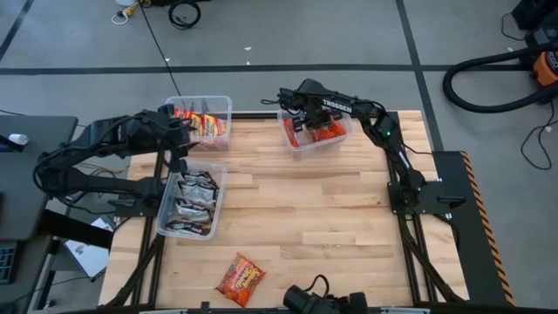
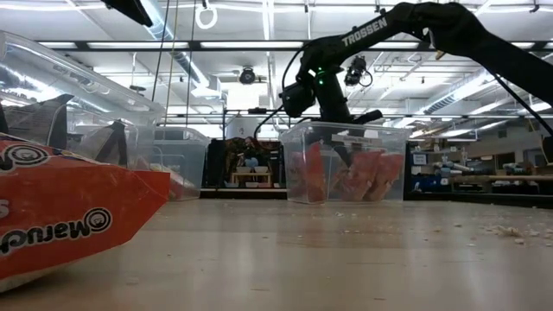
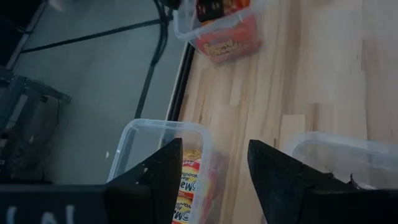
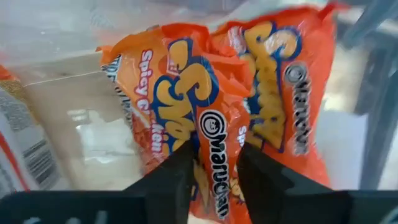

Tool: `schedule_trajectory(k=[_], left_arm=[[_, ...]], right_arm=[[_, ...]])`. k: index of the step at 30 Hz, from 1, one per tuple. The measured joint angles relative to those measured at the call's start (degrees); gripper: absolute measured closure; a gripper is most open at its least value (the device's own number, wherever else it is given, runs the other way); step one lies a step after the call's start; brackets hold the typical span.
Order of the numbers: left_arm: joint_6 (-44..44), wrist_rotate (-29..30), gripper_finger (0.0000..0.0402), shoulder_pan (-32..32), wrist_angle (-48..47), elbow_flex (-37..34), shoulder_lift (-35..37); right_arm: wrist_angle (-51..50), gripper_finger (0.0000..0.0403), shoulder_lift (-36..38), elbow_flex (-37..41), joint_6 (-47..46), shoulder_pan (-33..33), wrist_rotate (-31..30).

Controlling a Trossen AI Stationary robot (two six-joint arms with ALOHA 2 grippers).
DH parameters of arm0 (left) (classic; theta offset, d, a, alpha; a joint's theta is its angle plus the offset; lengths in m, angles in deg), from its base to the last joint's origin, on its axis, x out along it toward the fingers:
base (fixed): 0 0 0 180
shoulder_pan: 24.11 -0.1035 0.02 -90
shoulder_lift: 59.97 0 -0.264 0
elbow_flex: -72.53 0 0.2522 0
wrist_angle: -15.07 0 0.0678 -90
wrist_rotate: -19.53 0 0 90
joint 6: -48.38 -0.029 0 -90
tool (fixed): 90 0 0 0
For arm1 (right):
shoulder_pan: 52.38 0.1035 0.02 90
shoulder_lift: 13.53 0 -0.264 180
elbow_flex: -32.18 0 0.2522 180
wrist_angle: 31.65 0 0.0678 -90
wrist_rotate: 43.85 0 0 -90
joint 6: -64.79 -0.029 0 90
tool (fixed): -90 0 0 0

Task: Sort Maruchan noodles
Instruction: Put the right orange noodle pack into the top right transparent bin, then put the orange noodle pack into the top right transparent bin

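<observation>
three bins (image 1: pixel 299 142), one loose packet (image 1: pixel 241 279)

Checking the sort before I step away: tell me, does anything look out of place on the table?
One orange packet lies alone on bare wood at the table's near edge, outside every bin, while the other packets in view sit in the three clear bins.
</observation>
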Motion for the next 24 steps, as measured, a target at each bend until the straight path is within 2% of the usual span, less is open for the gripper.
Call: schedule_trajectory(k=[6,12,14,19,24], left_arm=[[3.72,-0.47,0.0214,0.0,0.02,0.02,5.31],[9.48,-12.5,0.0214,0.02,0.44,0.05,9.49],[10.74,-14.85,0.0214,0.04,1.11,0.07,10.05],[11.15,-18.8,0.0214,0.04,4.66,0.07,10.35],[15.53,-20.87,0.0214,0.04,11.25,0.07,10.23]], right_arm=[[0.04,0.0233,1.19,0.04,5.9,0.51,-5.45],[0.02,0.0227,6.56,0.04,8.25,1.25,-10.82],[0.5,0.0227,9.14,0.04,8.46,2.65,-11.85],[8.52,0.0227,15.62,0.04,15.59,10.59,-10.18],[19.02,0.0227,18.92,0.04,23.68,22.04,-5.66]])
